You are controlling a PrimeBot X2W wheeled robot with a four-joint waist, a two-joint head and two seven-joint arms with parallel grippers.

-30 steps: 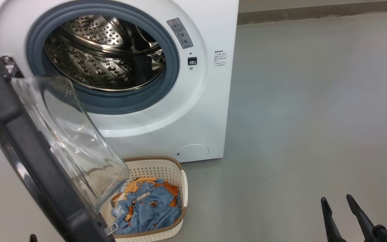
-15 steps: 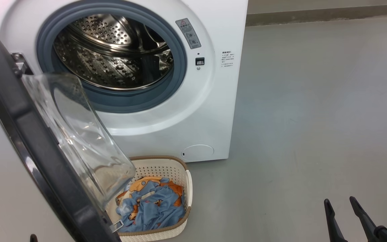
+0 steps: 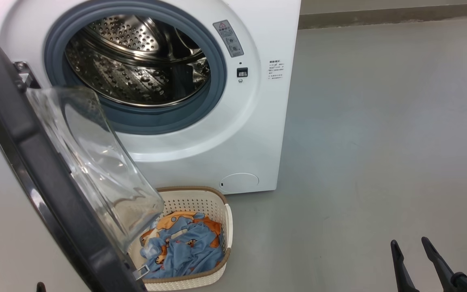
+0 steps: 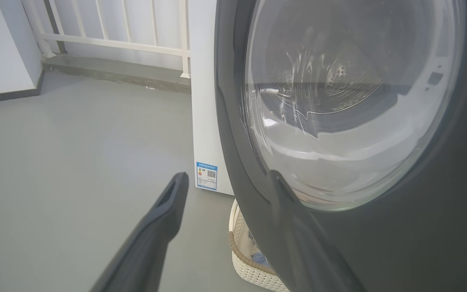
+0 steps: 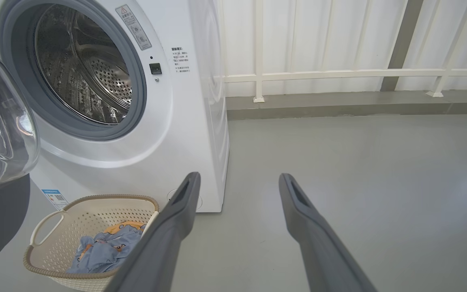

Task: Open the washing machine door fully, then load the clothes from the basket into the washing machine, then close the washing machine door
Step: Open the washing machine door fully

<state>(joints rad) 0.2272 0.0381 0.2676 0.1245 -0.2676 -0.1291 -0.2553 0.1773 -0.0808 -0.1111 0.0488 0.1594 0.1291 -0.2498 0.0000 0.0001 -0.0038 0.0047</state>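
One washing machine (image 3: 258, 134) stands on the floor (image 3: 379, 142), with one door (image 3: 35, 162). One basket (image 3: 193, 194) sits on the floor at the machine's foot. The clothes (image 3: 189, 247) in it make one heap. At least two fabrics show, one blue and one orange and cream, but the exact count cannot be told. The machine carries one round cap (image 3: 239, 182), one grey warning label (image 3: 228, 38) and one blue label (image 4: 206, 175). There are two tools, the left tool (image 4: 227, 175) and the right tool (image 3: 409, 241), each with two fingers.

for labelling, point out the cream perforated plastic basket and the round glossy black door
cream perforated plastic basket (image 5: 95, 213): right wrist view, inner wall
round glossy black door (image 4: 420, 243): left wrist view, lower black frame
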